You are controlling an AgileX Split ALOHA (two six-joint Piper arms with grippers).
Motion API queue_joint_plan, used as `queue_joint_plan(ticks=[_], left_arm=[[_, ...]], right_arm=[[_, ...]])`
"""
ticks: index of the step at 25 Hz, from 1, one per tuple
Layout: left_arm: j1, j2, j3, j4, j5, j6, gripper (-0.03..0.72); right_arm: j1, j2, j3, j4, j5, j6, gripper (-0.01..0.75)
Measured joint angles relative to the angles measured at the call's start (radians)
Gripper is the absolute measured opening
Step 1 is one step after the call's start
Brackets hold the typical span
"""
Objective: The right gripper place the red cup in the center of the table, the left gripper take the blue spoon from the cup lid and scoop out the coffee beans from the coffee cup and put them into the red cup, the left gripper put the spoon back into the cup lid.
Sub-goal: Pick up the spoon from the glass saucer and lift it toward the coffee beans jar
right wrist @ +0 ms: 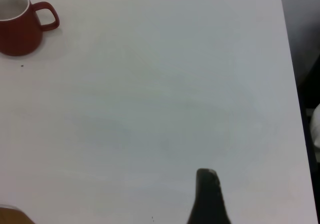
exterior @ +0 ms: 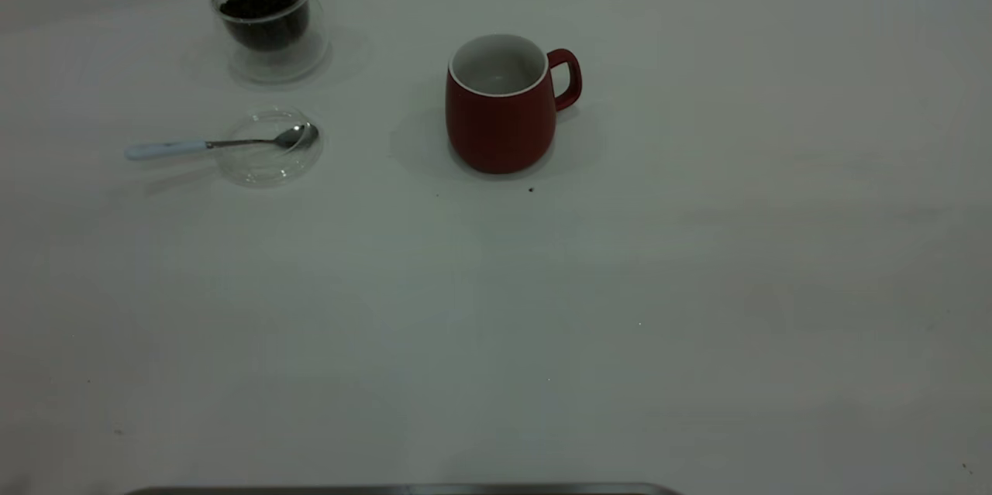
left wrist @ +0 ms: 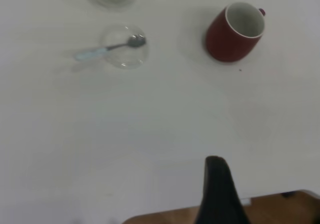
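Nearest the cameras, both arms sit back at the table's (exterior: 697, 286) near edge, out of the exterior view. The left gripper (left wrist: 218, 184) shows only as a single dark tip in its own wrist view, and the right gripper (right wrist: 207, 194) likewise; whether either claw is apart or together cannot be told, and neither holds anything visible.

Farther in, the red cup (exterior: 502, 104) stands upright near the middle of the table, handle toward the right arm's side, its white inside apparently empty (no beans seen in it). By this placement, the first step appears done.

To the left arm's side, the cup lid (exterior: 267, 146) lies flat with the blue spoon (exterior: 221, 143) resting across it, bowl on the glass, handle projecting outward.

Farthest back, the coffee cup (exterior: 270, 22) holds its heap of coffee beans (exterior: 262, 3). Taking the spoon, scooping, transfer and spoon return all remain outstanding.
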Motion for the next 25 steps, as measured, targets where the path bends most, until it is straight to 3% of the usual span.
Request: queue_joint_plan(ticks=[9, 14, 17, 20, 25], left_arm=[[0.0, 0.553, -0.177, -0.021, -0.187, 0.101, 0.547], [0.025, 0.772, -0.307, -0.047, -0.194, 0.139, 0.547], [0.106, 0.892, -0.417, -0.152, -0.143, 0.186, 0.535], [0.204, 1.002, -0.515, -0.294, -0.003, 0.323, 0.515], [0.384, 1.132, -0.553, -0.441, 0.118, 0.467, 0.502]], right_arm=[[0.0, 0.0, 0.0, 0.0, 0.0, 0.0, 0.588], [0.0, 0.0, 0.0, 0.0, 0.0, 0.0, 0.588], [0.0, 0.0, 0.0, 0.0, 0.0, 0.0, 0.588], [0.0, 0.0, 0.0, 0.0, 0.0, 0.0, 0.588], [0.0, 0.0, 0.0, 0.0, 0.0, 0.0, 0.588]])
